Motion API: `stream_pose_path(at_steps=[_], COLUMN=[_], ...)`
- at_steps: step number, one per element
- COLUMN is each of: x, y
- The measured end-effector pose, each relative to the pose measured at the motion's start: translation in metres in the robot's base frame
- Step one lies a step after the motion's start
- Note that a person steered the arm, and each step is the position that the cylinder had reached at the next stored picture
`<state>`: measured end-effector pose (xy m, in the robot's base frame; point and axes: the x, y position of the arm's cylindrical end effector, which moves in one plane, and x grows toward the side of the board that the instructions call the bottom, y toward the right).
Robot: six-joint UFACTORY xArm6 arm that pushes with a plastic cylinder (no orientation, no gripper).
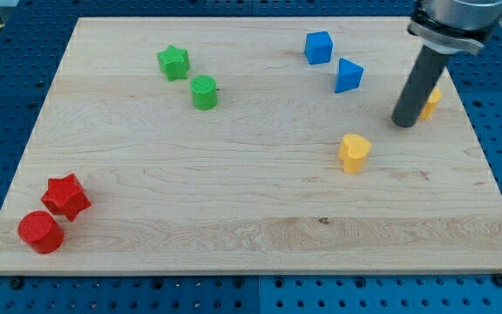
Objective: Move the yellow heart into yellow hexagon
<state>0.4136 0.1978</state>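
The yellow heart [354, 153] sits on the right half of the desk [234, 218], nearer than the rod's tip [403, 123] and to its left, a short gap between them. The other yellow block [430, 102], presumably the hexagon, is mostly hidden behind the rod, just right of the tip. So the heart must travel right and slightly far. No claw exists here: only a bare rod, holding nothing.
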Motion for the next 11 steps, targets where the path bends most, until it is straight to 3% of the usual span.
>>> stream_pose_path(at_steps=[1, 6, 8, 10, 11], x=[-0.021, 0.001, 0.01, 0.076, 0.09], y=[0.0, -0.035, -0.098, -0.126, -0.099])
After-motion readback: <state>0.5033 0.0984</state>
